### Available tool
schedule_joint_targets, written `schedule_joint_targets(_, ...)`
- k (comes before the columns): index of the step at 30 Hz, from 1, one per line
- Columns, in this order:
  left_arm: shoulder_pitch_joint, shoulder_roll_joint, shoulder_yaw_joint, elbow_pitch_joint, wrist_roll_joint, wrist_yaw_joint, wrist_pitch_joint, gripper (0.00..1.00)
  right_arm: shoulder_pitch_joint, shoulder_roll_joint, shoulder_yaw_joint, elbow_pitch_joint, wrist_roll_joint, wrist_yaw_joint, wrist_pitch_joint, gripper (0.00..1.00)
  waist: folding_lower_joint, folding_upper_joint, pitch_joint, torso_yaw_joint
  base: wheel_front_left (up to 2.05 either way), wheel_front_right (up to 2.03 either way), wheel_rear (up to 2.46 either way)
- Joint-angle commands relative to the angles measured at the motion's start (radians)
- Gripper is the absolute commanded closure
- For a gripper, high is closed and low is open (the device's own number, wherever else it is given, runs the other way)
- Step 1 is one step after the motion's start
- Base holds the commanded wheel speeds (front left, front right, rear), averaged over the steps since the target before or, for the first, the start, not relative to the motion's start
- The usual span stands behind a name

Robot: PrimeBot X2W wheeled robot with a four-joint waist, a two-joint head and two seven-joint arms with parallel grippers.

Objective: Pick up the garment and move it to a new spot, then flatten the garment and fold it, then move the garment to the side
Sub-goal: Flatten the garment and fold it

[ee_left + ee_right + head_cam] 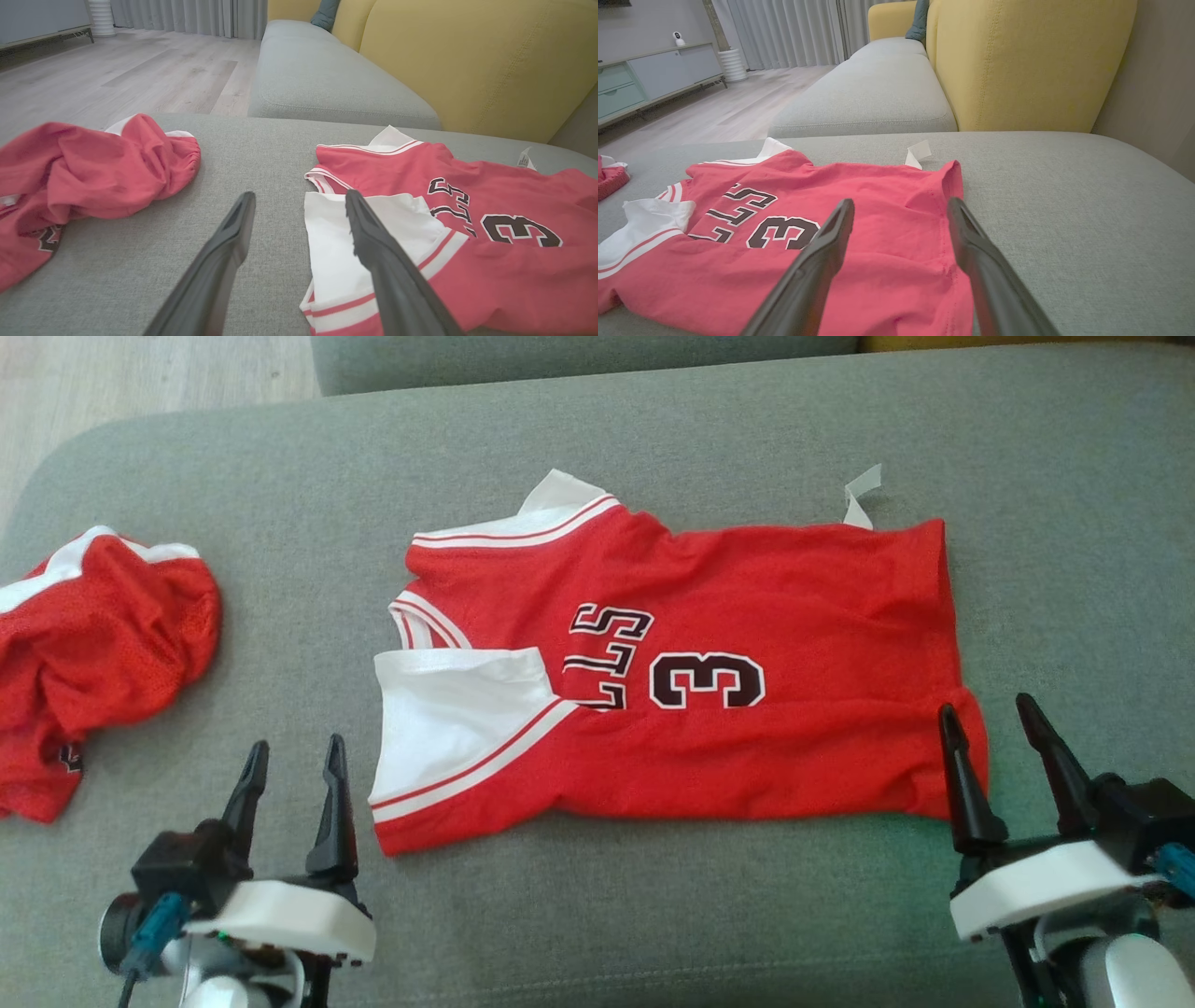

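Note:
The garment (709, 663) (490, 252) (822, 228) is a red jersey with white trim and a black "3". It lies folded in half lengthwise on the grey cushion (597, 915), its near edge folded up over the body, neck end to the left. My left gripper (291, 761) (299, 200) is open and empty, just off the jersey's near-left corner. My right gripper (990, 714) (901, 207) is open and empty too, its fingertips over the jersey's near-right hem corner.
A second red garment (93, 653) (84, 172) lies crumpled at the cushion's left edge. Beyond the cushion are another grey seat (868, 102), yellow backrests (1017, 60) and wooden floor (117, 74). A white label (861, 495) sticks out from the jersey's far hem.

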Motion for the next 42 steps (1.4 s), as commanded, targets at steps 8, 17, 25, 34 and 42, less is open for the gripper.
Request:
schedule_joint_targets(8, -0.038, 0.023, 0.022, -0.020, -0.007, 0.003, 0.005, 0.00, -0.008, 0.002, 0.012, -0.046, 0.005, -0.001, 0.012, 0.00, 0.0000, 0.0000, 0.008, 0.002, 0.00, 0.00, 0.00)
schedule_joint_targets(17, -0.063, 0.018, -0.009, 0.027, -0.040, -0.030, 0.061, 0.00, -0.011, 0.011, -0.012, -0.003, 0.013, -0.001, 0.088, 0.00, 0.0000, 0.0000, 0.054, 0.004, 0.00, 0.00, 0.00)
schedule_joint_targets(25, -0.103, 0.014, -0.013, 0.104, -0.098, -0.061, 0.134, 0.00, -0.031, 0.023, -0.053, 0.008, 0.023, -0.001, 0.200, 0.00, 0.0000, 0.0000, 0.122, -0.002, 0.00, 0.00, 0.00)
schedule_joint_targets(34, -0.123, 0.009, -0.028, 0.144, -0.169, -0.096, 0.243, 0.00, -0.037, 0.039, -0.109, 0.001, 0.036, -0.001, 0.336, 0.00, 0.0000, 0.0000, 0.180, 0.004, 0.00, 0.00, 0.00)
schedule_joint_targets(42, -0.109, 0.004, -0.032, 0.155, -0.240, -0.119, 0.338, 1.00, -0.049, 0.048, -0.129, 0.002, 0.071, -0.001, 0.416, 0.20, 0.0000, 0.0000, 0.191, 0.005, 0.00, 0.00, 0.00)
